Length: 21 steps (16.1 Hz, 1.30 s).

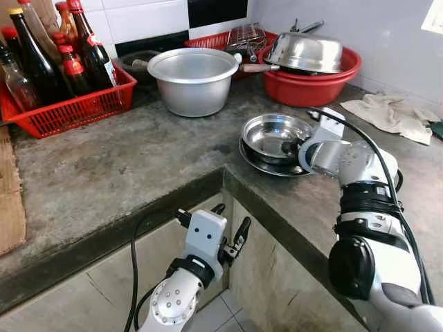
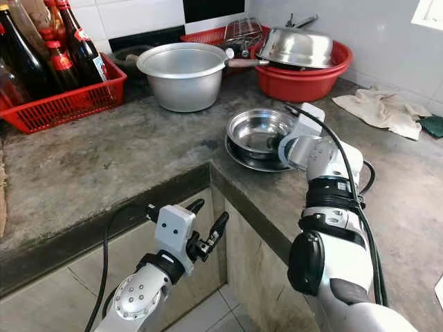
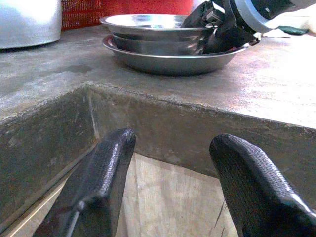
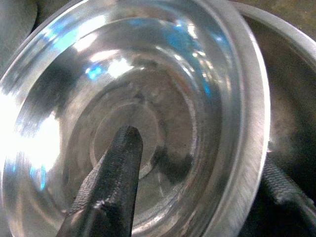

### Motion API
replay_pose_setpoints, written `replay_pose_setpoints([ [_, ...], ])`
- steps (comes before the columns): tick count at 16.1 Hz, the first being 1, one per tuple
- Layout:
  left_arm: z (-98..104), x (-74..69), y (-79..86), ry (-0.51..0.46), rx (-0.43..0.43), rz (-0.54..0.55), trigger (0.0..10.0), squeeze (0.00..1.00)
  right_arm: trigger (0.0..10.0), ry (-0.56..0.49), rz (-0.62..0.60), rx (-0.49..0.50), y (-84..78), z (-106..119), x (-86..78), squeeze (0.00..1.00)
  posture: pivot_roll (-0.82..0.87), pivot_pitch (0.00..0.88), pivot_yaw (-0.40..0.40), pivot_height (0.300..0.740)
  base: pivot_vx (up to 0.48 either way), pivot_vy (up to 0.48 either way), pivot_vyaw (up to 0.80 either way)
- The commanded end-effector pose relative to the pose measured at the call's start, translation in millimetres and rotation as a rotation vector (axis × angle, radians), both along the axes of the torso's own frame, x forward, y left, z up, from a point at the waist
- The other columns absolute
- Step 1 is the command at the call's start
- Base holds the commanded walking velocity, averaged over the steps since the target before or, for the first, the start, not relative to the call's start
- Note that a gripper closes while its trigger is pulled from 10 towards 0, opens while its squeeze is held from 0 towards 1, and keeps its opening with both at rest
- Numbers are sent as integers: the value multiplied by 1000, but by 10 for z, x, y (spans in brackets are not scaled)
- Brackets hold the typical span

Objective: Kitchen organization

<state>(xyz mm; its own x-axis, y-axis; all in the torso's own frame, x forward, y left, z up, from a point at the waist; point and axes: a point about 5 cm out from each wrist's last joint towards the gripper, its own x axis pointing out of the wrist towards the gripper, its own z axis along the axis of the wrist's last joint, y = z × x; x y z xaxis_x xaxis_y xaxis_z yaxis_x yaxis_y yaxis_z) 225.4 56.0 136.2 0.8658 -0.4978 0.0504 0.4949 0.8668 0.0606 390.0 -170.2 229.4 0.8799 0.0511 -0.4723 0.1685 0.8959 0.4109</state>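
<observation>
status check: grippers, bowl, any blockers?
Right gripper astride the bowl rim, one finger inside, one outside. Bowl sits in a plate on the counter. Left gripper open, idle below counter edge. No blockers seen.
</observation>
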Motion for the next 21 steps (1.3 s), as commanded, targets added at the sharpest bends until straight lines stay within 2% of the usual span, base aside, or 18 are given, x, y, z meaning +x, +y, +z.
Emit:
replay_pose_setpoints([
  [1,12,-5,8,-8,6,7,10000,0,0,38,0,46,58,-43,9,0,-14,85,-25,740,0,0,0],
  [7,8,-6,9,-8,6,9,10000,0,0,77,-39,168,80,-131,-28,0,-11,78,-27,740,0,0,0],
  [10,0,-8,10,-7,7,9,10000,0,0,69,-95,280,86,-187,-76,0,-11,68,-21,740,0,0,0],
  [13,-5,-9,12,-5,9,6,10000,0,0,-84,-182,427,54,-55,-123,0,-10,60,-16,740,0,0,0],
  [14,-5,-7,12,-6,10,6,10000,0,0,-163,-219,442,27,18,-159,0,-10,59,-17,740,0,0,0],
  [15,-7,-8,15,-5,10,4,10000,0,0,-276,-230,372,-3,131,-224,0,-10,58,-13,740,0,0,0],
  [16,-6,-2,18,-6,10,4,10000,0,0,-337,-227,350,8,193,-266,0,-15,58,-12,740,0,0,0],
  [18,-4,8,15,-7,12,2,10000,0,0,-464,-229,142,19,262,-433,0,-15,59,-10,740,0,0,0],
  [19,-3,9,16,-8,12,2,10000,0,0,-495,-240,96,10,272,-475,0,-15,58,-9,740,0,0,0],
  [20,2,11,18,-10,12,4,10000,0,0,-639,-210,-199,31,325,-650,0,-13,59,-10,740,0,0,0],
  [21,5,10,18,-11,11,5,10000,0,0,-703,-168,-359,82,331,-747,0,-13,60,-11,740,0,0,0],
])
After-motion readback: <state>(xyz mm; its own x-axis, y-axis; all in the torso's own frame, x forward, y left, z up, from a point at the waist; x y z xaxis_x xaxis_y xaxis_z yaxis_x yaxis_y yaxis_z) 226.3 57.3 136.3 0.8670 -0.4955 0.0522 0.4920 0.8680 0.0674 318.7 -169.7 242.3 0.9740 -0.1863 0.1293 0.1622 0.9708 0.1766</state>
